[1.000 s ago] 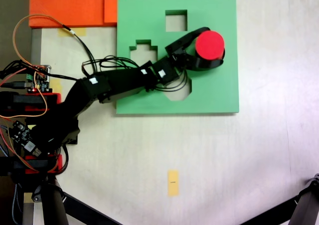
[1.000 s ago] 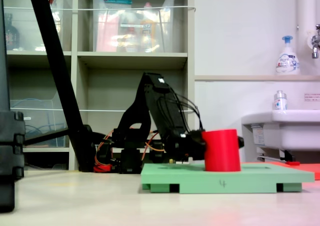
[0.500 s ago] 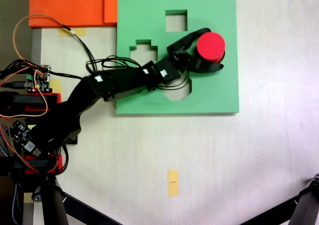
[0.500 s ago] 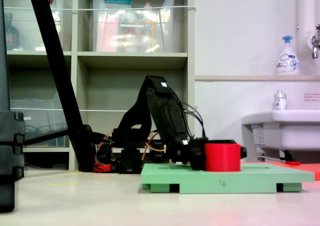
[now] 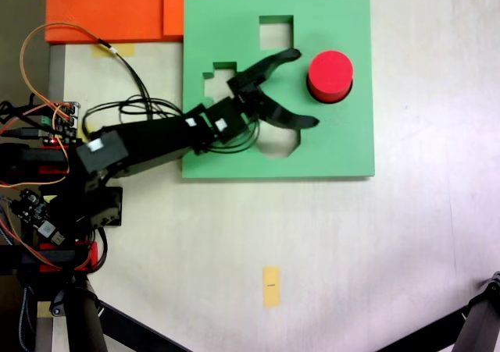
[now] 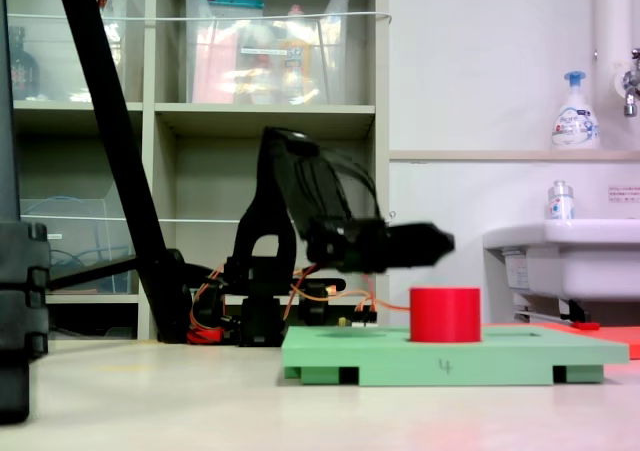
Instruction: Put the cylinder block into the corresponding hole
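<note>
On the pale tabletop (image 5: 406,250) nearest the low camera, a black stand leg (image 6: 20,321) is blocking the left edge, and in the view from above a small yellow tape mark (image 5: 271,286) is lying on the bare surface. Behind that, the green board (image 6: 450,353) is lying flat, and the red cylinder (image 6: 445,314) is sitting low in the round hole (image 5: 329,94) near the board's right side, its top sticking up above the foam; from above, the red cylinder (image 5: 330,74) is showing a dark rim of the hole beside it. The gripper (image 5: 303,87) is hanging above the board just left of the cylinder, its two fingers spread wide and touching nothing; from the side the gripper (image 6: 440,241) is floating clear of the red top. An orange foam sheet (image 5: 109,8) is lying beside the board's far left corner. Farther back, shelves (image 6: 250,121) are holding clear bins, and a soap bottle (image 6: 573,111) is standing above a white sink (image 6: 560,246).
</note>
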